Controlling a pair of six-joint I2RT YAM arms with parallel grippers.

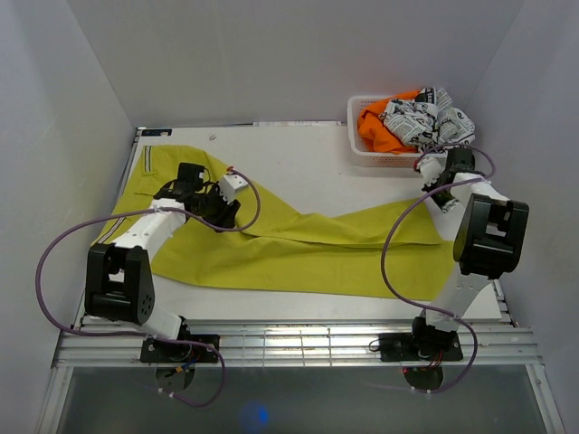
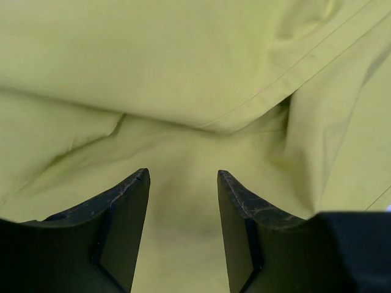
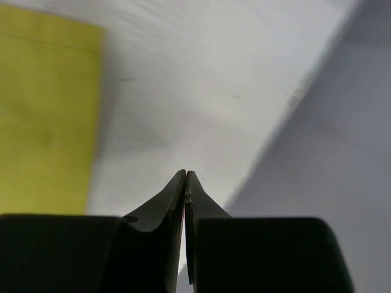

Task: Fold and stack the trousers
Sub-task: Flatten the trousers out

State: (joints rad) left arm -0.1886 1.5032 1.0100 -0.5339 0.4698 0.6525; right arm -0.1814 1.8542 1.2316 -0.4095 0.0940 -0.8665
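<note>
Across the worktop (image 1: 308, 167), from its far left corner to its right edge, the trousers (image 1: 298, 249) lie spread out. Left gripper (image 2: 183, 177): jaws parted, empty, over the cloth's left half. Right gripper (image 3: 186, 174): jaws pressed together, empty, near the right edge.

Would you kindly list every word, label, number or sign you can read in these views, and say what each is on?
No text can be read in any view.
Black-and-white printed cloth in the white basket: newspaper-like print, too small to read.
Striped band at the edge of the trousers: stripes only, no lettering made out.
</note>
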